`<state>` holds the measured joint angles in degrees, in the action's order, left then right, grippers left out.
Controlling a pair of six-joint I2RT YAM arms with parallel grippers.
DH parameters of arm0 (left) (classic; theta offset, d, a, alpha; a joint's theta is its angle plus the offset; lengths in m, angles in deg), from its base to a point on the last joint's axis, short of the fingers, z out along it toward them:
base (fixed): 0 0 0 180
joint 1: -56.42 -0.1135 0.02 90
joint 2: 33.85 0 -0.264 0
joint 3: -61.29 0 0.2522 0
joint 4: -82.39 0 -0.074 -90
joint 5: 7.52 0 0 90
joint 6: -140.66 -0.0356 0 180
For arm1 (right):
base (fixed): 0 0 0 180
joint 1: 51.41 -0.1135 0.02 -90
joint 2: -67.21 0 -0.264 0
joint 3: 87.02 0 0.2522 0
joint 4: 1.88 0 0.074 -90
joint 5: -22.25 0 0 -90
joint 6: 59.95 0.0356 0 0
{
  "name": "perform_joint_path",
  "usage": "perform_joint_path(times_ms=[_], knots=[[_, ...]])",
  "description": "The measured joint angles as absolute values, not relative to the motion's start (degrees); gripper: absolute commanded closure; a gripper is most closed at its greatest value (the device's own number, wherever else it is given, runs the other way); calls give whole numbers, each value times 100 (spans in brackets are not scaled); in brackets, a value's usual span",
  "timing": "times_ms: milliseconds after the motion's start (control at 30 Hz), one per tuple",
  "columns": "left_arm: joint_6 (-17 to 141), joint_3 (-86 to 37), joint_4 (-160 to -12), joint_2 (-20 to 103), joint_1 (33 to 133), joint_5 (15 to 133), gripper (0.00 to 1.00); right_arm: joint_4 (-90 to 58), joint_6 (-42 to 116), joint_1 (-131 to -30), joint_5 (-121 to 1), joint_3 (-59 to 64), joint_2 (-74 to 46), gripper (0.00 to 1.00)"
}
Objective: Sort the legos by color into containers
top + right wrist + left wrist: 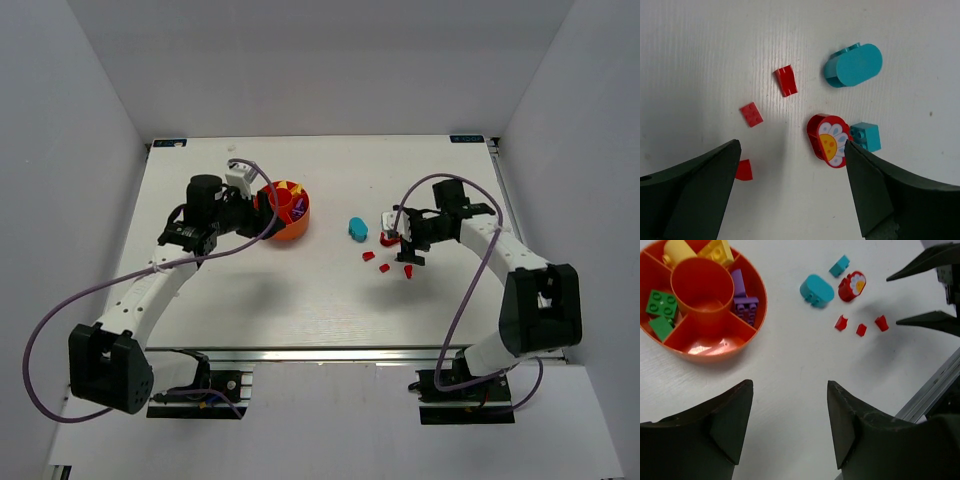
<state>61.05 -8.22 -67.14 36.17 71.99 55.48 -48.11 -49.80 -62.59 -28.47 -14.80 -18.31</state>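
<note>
The orange tub (287,228) stands left of centre; in the left wrist view (700,352) its compartments hold yellow pieces (715,250), green bricks (660,302) and purple bricks (742,300). Loose on the table lie a teal rounded brick (854,65), a small teal brick (866,136), a red flower piece (829,140) and three small red pieces (751,114). My right gripper (792,145) is open and empty just above them, its right fingertip beside the flower piece. My left gripper (790,385) is open and empty, above bare table next to the tub.
A metal rail (930,390) runs along the near table edge. White walls close in the table on three sides. Purple cables (60,310) loop off both arms. The right gripper's black fingers (925,320) show by the red pieces in the left wrist view.
</note>
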Motion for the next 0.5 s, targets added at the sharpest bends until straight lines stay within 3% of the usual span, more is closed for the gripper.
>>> perform_joint_path(times_ms=[200,500], knots=[[5959,-745,-6591,3375,7195,5625,28,-5427,-6742,-6325,-3183,-672,-2928,16],[5900,-745,-6609,3123,7191,5657,28,-5847,-7356,-6373,-3384,574,-4040,22]])
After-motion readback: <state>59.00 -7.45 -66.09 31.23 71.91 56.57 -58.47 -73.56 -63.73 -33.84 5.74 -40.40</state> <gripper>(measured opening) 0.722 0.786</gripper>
